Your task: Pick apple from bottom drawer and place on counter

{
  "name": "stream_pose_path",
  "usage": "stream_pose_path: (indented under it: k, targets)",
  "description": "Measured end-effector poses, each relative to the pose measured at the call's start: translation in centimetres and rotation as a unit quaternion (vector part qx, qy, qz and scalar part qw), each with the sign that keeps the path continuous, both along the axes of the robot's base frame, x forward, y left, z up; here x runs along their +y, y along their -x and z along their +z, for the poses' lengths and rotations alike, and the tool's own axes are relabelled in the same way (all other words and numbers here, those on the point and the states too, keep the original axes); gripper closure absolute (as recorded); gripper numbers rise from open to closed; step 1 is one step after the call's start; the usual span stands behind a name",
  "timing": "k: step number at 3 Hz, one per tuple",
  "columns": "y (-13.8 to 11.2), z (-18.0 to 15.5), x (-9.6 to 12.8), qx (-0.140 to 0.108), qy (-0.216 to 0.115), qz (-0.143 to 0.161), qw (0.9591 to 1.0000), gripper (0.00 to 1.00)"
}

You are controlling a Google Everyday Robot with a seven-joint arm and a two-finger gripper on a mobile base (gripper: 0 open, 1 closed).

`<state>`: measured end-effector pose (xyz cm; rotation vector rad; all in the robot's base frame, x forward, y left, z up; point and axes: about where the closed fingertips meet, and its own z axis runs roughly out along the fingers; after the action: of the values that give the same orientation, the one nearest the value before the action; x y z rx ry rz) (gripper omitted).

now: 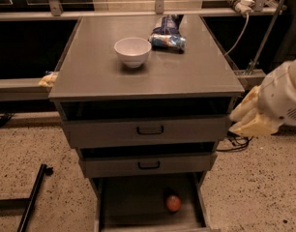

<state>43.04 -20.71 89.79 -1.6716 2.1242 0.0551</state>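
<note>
The apple (173, 203), small and red-orange, lies on the floor of the open bottom drawer (128, 204), toward its right side. The counter (186, 71) is the grey top of the cabinet above. My white arm comes in from the right edge, and the gripper (247, 117) sits at its pale yellowish end, beside the cabinet's right side at the height of the top drawer. It is well above and to the right of the apple and touches nothing that I can see.
A white bowl (132, 51) and a blue snack bag (167, 35) sit on the counter. Two shallower drawers with black handles (150, 129) stand slightly open above the bottom drawer. A black bar (33, 197) lies on the speckled floor at left. Cables hang at right.
</note>
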Motion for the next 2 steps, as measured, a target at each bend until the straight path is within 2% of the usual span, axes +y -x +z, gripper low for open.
stream_pose_path:
  k: [1, 2]
  targets:
    - [-1.2, -7.7, 4.0, 0.019, -0.071, 0.017, 0.9971, 0.89]
    - [-3.0, -7.9, 4.3, -0.009, -0.081, 0.006, 0.9967, 1.0]
